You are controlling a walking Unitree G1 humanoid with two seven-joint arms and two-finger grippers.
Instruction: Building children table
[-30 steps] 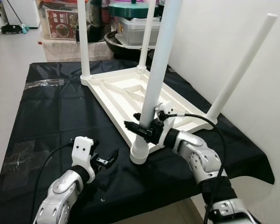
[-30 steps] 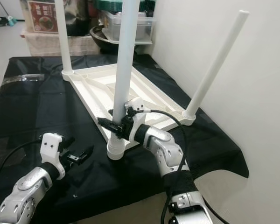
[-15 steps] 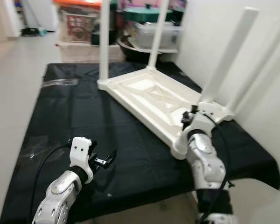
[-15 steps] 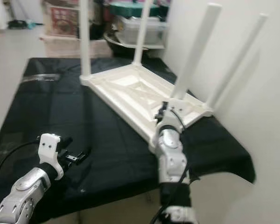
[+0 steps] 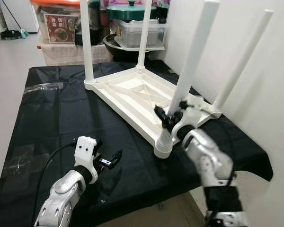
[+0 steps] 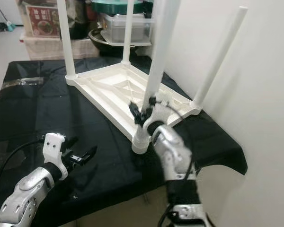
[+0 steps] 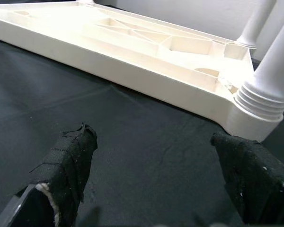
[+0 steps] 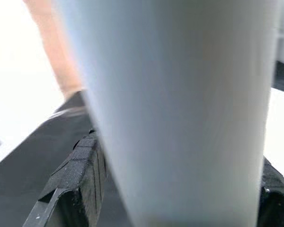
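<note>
Left eye view: an upturned white plastic table top (image 5: 132, 97) lies on a black cloth (image 5: 42, 113), its four round legs pointing up. The right gripper (image 5: 173, 116) pinches the near leg (image 5: 189, 80) just above its ribbed collar.
Right eye view: the left gripper (image 6: 78, 158) hovers low over the cloth, near the table's corner but apart from it.
Left wrist view: its padded fingers (image 7: 71, 161) are spread with nothing between them; ribbed underside and corner socket (image 7: 255, 113) lie ahead.
Right wrist view: the smooth leg sits between both black fingers (image 8: 80, 175).
Step in hand: probably seating this leg; judged best done by a straight twist along the leg's axis.
Materials: hard glossy plastic, soft matte cloth.
</note>
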